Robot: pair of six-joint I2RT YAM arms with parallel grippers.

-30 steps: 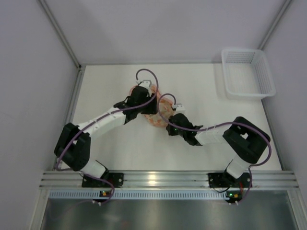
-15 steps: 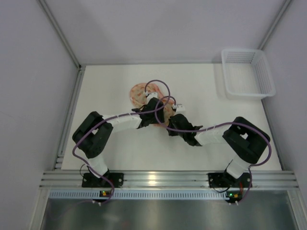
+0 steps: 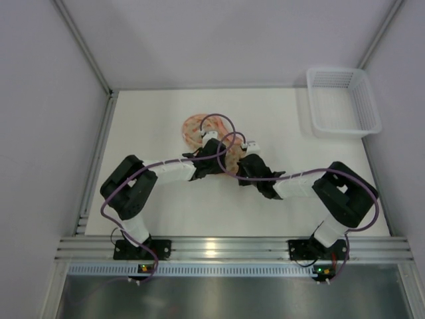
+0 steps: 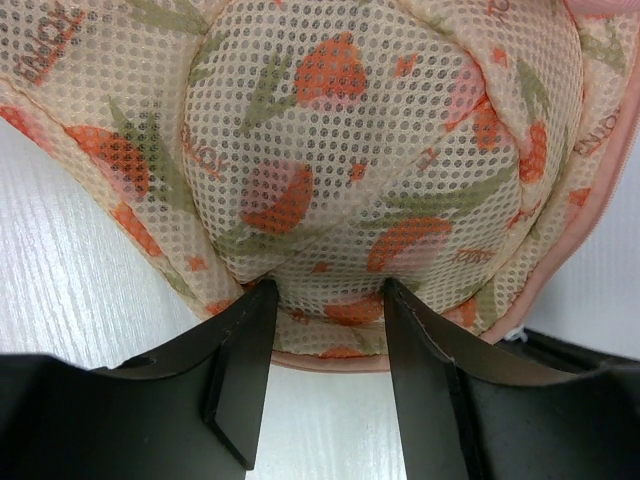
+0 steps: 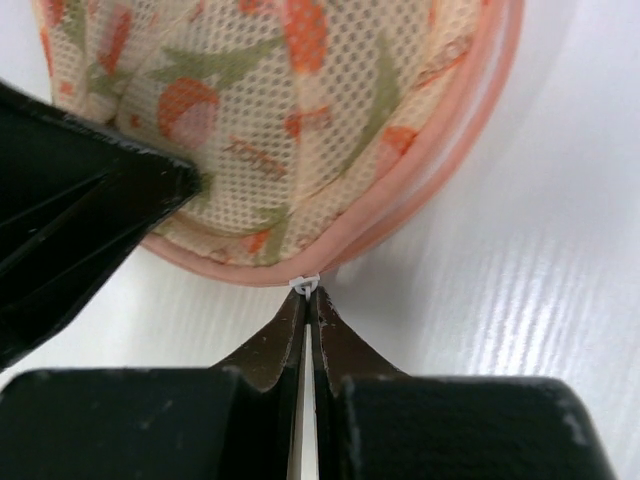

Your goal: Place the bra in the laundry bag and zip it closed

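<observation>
one laundry bag (image 3: 193, 127), domed cream mesh printed with orange-pink fruit and green leaves, pink-rimmed, lies on the table (image 3: 292, 113) between the grippers. the left gripper (image 4: 325, 300) is spread, tips against the dome; the right gripper (image 5: 306, 298) is pressed together, pinching a white zip tab (image 5: 304, 285).

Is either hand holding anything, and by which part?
The right hand pinches the laundry bag by its white zipper pull. The left hand straddles the mesh, open, not clearly gripping.

White table (image 3: 292, 133): laundry bag (image 3: 192, 127) is laid mid-surface; white mesh basket (image 3: 343, 101) is set at far right corner.
</observation>
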